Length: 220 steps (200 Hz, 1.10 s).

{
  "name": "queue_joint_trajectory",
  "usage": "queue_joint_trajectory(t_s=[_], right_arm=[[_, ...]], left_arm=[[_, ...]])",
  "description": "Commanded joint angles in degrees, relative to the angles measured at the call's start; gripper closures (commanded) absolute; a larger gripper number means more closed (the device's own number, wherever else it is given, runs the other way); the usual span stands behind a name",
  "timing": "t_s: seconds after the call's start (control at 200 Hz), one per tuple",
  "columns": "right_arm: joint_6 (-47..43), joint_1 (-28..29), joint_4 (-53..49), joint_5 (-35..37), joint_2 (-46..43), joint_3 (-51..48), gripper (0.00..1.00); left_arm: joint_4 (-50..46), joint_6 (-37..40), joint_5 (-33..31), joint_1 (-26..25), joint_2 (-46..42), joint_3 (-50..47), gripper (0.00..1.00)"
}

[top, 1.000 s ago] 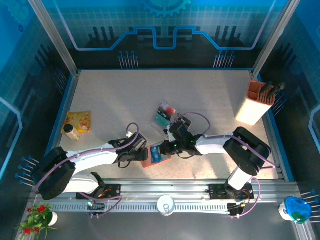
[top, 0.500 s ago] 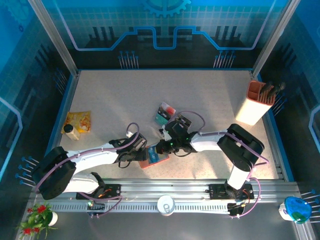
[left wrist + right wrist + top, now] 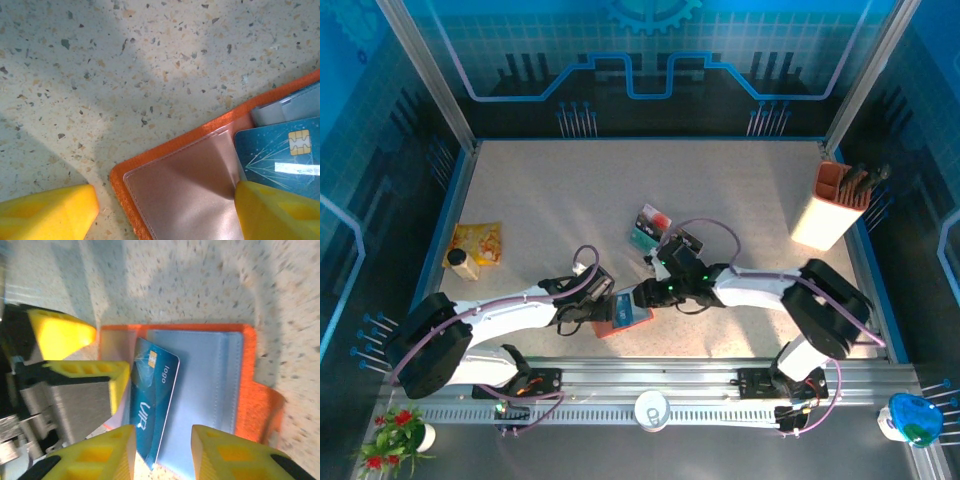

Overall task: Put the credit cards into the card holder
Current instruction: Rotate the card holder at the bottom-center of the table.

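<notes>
The card holder (image 3: pixel 225 370) is laid open on the bench (image 3: pixel 125 60), with a blue card (image 3: pixel 155 400) slanted across its grey-blue pocket. Whether the card's edge is tucked in cannot be told. The right gripper (image 3: pixel 162 435) is held with its jaws released, straddling the card's near end. The left gripper (image 3: pixel 165 200) is likewise spread, one finger (image 3: pixel 275 210) set on the holder's clear flap, the other beside the holder.

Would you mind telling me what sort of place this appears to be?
Probably a robot test cell: a speckled table fenced by aluminium posts and blue printed panels, left arm and right arm bolted to a rail.
</notes>
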Motion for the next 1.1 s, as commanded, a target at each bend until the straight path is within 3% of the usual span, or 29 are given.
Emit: queue_joint_trajectory(t_s=[0.0,0.24,0.655,0.765,0.925,1.095], right_arm=[[-3.2,-0.9,-6.3,4.5,-5.2,-1.0,0.64],[-8.7,0.1,-14.6,14.7,-5.0,1.3,0.52],[-9.8,1.6,-13.5,19.2,3.4,6.5,0.53],[-9.3,1.6,-12.7,19.0,5.1,7.0,0.63],[-8.1,1.6,-12.0,19.6,4.3,5.2,1.0],[-4.2,1.6,-10.6,22.0,-1.0,-0.3,1.0]], left_arm=[[5.8,1.2,3.3,0.6,2.7,-1.2,0.24],[5.4,1.2,3.3,0.6,2.0,-1.0,0.24],[4.9,1.7,3.6,0.6,1.3,-0.4,0.24],[4.3,1.8,3.6,0.6,0.7,0.1,0.24],[3.1,1.4,4.0,0.6,-1.4,0.7,0.21],[2.6,-0.1,4.3,0.7,-3.7,0.8,0.16]])
